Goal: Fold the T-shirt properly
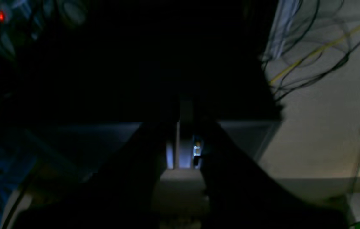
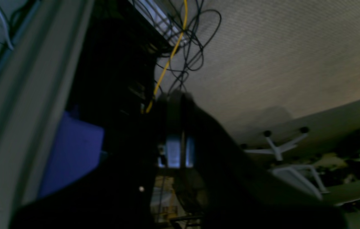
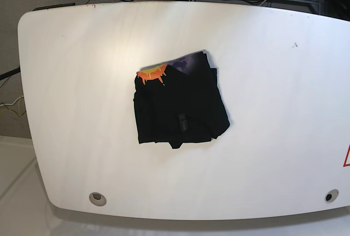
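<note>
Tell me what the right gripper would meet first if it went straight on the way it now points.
Probably the tangle of cables lying on the floor, straight beyond the shut right gripper. Nothing nearer shows in that line, but depth is unclear.

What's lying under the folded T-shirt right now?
Only the white table shows around the T-shirt, which lies flat on it as a folded bundle. Anything directly beneath the cloth is covered, so I can't rule out something there.

The T-shirt (image 3: 180, 107) lay folded into a compact, roughly square black bundle near the middle of the white surface (image 3: 273, 137). A jagged orange-yellow print showed at its far left corner, with a purplish patch just beside it along the far edge.
</note>
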Motion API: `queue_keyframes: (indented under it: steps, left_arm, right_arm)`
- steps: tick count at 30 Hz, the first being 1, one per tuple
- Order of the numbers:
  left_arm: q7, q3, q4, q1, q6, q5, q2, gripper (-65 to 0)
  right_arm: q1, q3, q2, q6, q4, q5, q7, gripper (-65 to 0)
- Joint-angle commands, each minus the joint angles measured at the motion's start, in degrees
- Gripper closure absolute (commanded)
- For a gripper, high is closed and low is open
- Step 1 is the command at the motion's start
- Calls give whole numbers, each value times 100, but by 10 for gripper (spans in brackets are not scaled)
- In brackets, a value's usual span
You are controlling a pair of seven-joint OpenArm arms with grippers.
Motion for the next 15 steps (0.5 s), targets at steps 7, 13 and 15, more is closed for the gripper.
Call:
queue_keyframes:
  steps: [7,13,15]
  left_arm:
    - [-303,271,-358,-197,469,-1,127,0]
    - [-461,271,-384,-215,601,-1,136,0]
    - [-488,271,-393,-250,610,-1,145,0]
  right_arm:
    - [96,-224,6,-32,-243,-9,20,0]
    - [96,-224,6,-32,-568,-9,328,0]
    - [105,-233,6,-32,-700,-9,460,0]
